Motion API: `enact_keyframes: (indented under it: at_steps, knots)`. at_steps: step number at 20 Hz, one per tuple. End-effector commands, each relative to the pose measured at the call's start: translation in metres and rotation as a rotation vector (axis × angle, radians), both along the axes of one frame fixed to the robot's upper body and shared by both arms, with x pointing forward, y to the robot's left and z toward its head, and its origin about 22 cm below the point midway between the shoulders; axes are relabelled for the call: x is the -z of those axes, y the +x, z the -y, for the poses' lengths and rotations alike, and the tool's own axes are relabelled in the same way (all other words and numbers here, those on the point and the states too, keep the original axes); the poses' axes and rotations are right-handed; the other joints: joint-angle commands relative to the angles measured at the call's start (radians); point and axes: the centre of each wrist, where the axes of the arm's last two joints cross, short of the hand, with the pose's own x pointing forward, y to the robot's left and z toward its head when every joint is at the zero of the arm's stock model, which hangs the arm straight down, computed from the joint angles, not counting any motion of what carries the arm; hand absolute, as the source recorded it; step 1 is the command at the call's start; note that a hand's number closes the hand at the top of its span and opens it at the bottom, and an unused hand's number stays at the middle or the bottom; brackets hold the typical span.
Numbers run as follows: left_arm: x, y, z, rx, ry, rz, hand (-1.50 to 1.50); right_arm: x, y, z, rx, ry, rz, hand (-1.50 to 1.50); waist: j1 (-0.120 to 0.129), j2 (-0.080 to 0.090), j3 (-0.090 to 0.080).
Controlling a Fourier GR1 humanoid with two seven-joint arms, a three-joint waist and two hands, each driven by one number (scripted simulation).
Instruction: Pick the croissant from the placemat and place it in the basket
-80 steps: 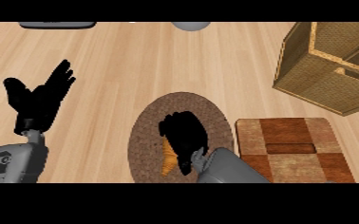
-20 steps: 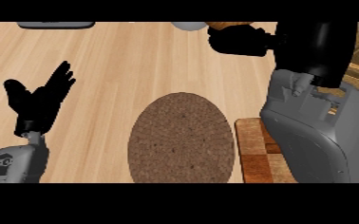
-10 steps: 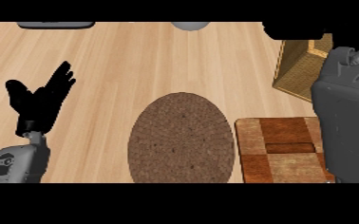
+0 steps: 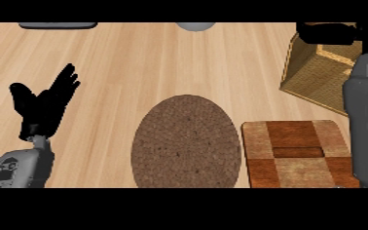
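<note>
- Where the view begins, nearest the robot, the oval brown woven placemat (image 4: 185, 141) lies bare on the pale wooden counter (image 4: 144, 63); no croissant shows on it.
- Beside it to the right sits a checkered brown wooden board (image 4: 298, 153).
- At the left edge the left robot hand (image 4: 45, 106) rests open, fingers up, holding nothing.
- Farther right stands the tan wicker basket (image 4: 316, 75), the right forearm passing over its near side.
- Farthest, the right robot hand (image 4: 330, 32) is above the basket's far corner; I cannot tell its state, nor see the croissant, which is probably inside it.
- So the release point likely lies just below and nearer.
</note>
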Motion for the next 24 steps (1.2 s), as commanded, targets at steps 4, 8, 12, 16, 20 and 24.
enact_keyframes:
  at_steps: [4,8,12,16,20,24]
  knots:
    - [-0.016,-0.012,0.006,0.019,-0.002,0.008,0.00,0.032,0.022,0.052,0.226,0.123,0.032,-1.50,0.020,0.001,0.001]
    - [0.004,-0.005,0.002,0.005,0.005,0.002,0.00,0.037,0.033,0.038,0.152,0.068,-0.010,-1.50,0.005,0.000,0.000]
    - [-0.004,0.015,0.020,0.001,0.017,0.014,0.00,0.051,0.032,0.047,0.083,0.069,0.040,-1.50,0.000,0.001,0.000]
    - [-0.004,-0.011,-0.008,0.014,-0.004,-0.002,0.00,0.025,0.025,0.058,0.114,0.150,0.134,-1.50,0.004,-0.002,0.000]
    - [-0.019,0.002,-0.006,-0.003,0.004,0.005,0.00,0.016,0.002,0.102,0.223,0.334,0.279,-1.50,-0.009,-0.004,0.001]
    - [0.001,0.000,-0.012,-0.021,0.004,-0.006,0.00,0.013,-0.031,0.132,0.259,0.460,0.359,-1.50,-0.028,-0.004,0.000]
